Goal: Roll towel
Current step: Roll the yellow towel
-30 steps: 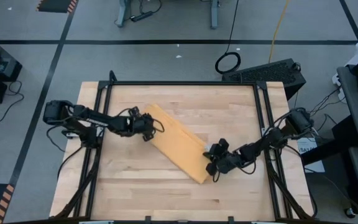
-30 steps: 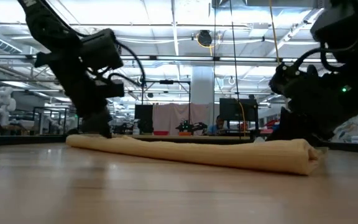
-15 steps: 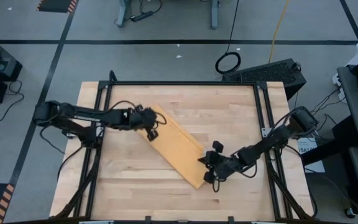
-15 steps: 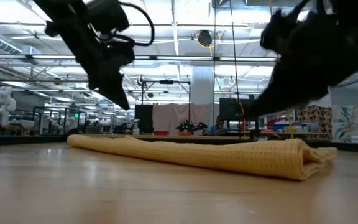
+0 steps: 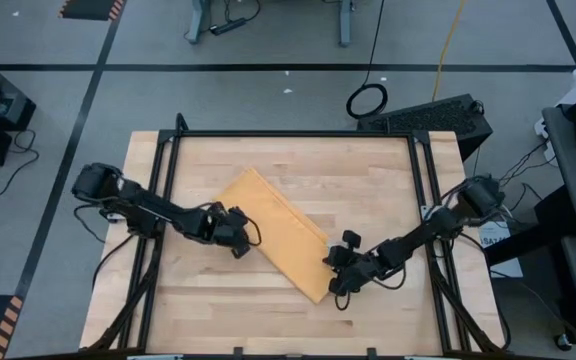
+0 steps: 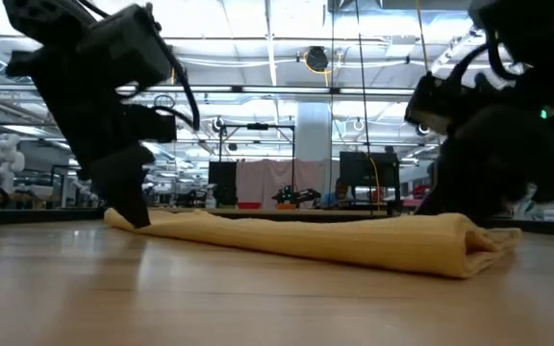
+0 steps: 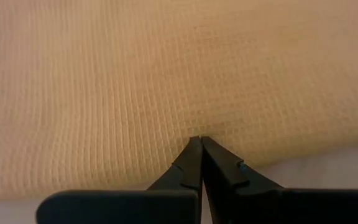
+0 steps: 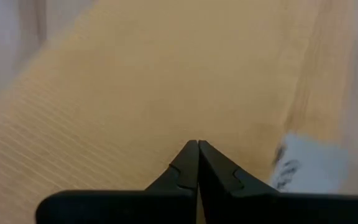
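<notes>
The mustard-yellow towel (image 5: 280, 232) lies as a folded, flattened strip, slanting from the table's far left toward its near right. In the low view the towel (image 6: 335, 235) rests flat with a thicker folded hump at its right end. A white tag (image 8: 303, 165) shows at that end's edge. My left gripper (image 5: 238, 243) is shut at the towel's left long edge, about midway along it. My right gripper (image 5: 334, 280) is shut at the near right end; in the low view the towel's hump hides its tips. My left gripper comes down slanting from the table's left. Its shut fingertips (image 7: 199, 144) meet the cloth just inside the left long edge (image 7: 166, 163), and the towel lies flat on the table there. My right gripper's shut tips hover over the near right end (image 8: 166, 106); I cannot tell whether they touch it.
A black metal frame (image 5: 293, 134) borders the wooden tabletop. Bare wood (image 5: 218, 310) lies on the near side and along the far right (image 5: 368, 180). A black case (image 5: 428, 115) and a cable loop (image 5: 366, 100) lie on the floor beyond the far edge.
My left gripper has risen off the towel's far left end, swung toward the table's near edge along the left long edge, and come back down, rolling as it went. My right gripper has shifted slightly toward the near edge. The towel's near right end has loosened and spread a little.
</notes>
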Available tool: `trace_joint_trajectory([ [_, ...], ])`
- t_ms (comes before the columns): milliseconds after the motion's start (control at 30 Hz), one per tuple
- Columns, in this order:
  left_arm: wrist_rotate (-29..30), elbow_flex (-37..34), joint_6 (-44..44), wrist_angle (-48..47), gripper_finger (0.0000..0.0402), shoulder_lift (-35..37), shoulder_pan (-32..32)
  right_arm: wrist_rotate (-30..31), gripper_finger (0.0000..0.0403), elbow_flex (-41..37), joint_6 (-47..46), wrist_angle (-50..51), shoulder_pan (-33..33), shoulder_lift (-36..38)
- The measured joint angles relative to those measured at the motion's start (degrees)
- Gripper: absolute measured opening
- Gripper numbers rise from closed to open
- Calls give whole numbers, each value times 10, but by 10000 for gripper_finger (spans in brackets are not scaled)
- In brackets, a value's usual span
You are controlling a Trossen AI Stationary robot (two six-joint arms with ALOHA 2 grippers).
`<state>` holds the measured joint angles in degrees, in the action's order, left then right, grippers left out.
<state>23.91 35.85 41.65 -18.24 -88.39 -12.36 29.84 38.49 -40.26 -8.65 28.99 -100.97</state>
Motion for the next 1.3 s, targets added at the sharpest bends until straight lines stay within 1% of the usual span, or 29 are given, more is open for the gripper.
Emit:
trace_joint_trajectory([
  [200, 54, 3, -31, 21, 12, -53, 28, 10, 0, 6, -92, -41, 1, -60],
  [300, 70, 2, -71, 44, 12, -57, 50, 14, 0, 4, -99, -88, 3, -74],
  [400, 78, 1, -129, 85, 12, -58, 78, 25, 0, 3, -107, -123, 4, -78],
  [533, 77, 1, -191, 107, 12, -58, 120, 62, 0, 14, -115, -124, 4, -80],
  [600, 77, 1, -217, 102, 12, -56, 139, 81, 0, 19, -108, -120, 2, -79],
  [733, 69, 0, -259, 64, 12, -31, 155, 91, 0, 22, -76, -116, -2, -50],
  [833, 58, 9, -285, 42, 12, 6, 150, 92, 0, 23, -28, -116, -5, -6],
  [900, 36, 17, -302, 38, 12, 37, 141, 85, 0, 23, 26, -114, -6, 25],
  [1000, 11, 21, -294, 35, 12, 83, 120, 66, 0, 24, 111, -104, -6, 68],
  [1100, -7, 22, -225, 18, 12, 120, 93, 33, 0, 24, 153, -52, -10, 88],
  [1200, -24, 19, -141, -11, 12, 124, 61, 15, 0, 24, 143, 0, -17, 83],
  [1300, -24, -2, -107, 9, 12, 105, 36, 14, 0, 21, 122, -1, -26, 55],
])
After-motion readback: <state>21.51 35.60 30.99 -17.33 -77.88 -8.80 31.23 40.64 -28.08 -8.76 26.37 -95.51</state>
